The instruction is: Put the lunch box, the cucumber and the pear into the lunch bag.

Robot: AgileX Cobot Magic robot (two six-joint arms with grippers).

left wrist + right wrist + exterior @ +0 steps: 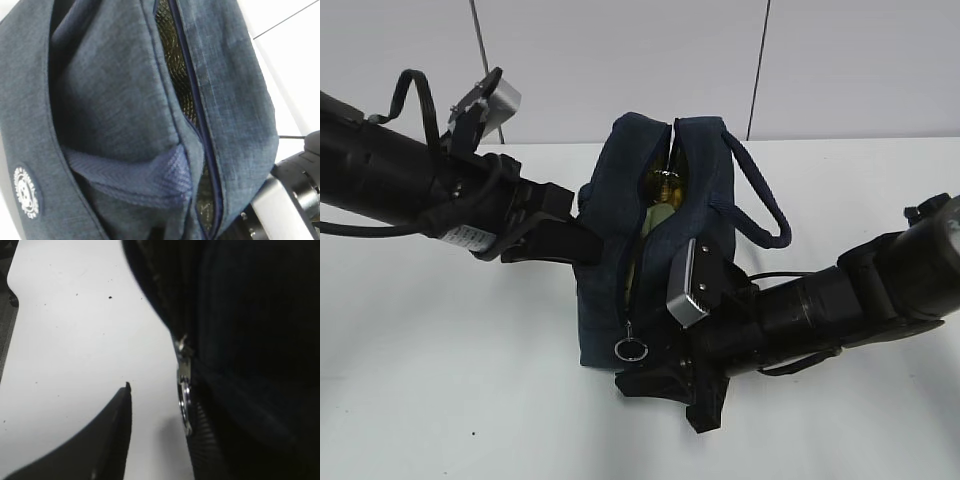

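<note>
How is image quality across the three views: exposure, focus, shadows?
Exterior view: even lighting, sharp, the dark navy fabric lunch bag clear against the white table. Left wrist view: fabric weave crisp, background blown out. Right wrist view: bag underexposed to near black, metal ring pull and end effector finger blurred.

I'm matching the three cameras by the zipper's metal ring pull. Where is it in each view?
Exterior view: ring pull hangs at the lunch bag's near lower end, centre frame.
Left wrist view: not in it; only the zipper line shows.
Right wrist view: right of centre, on the bag's edge.
Shared landmark: the zipper opening.
</note>
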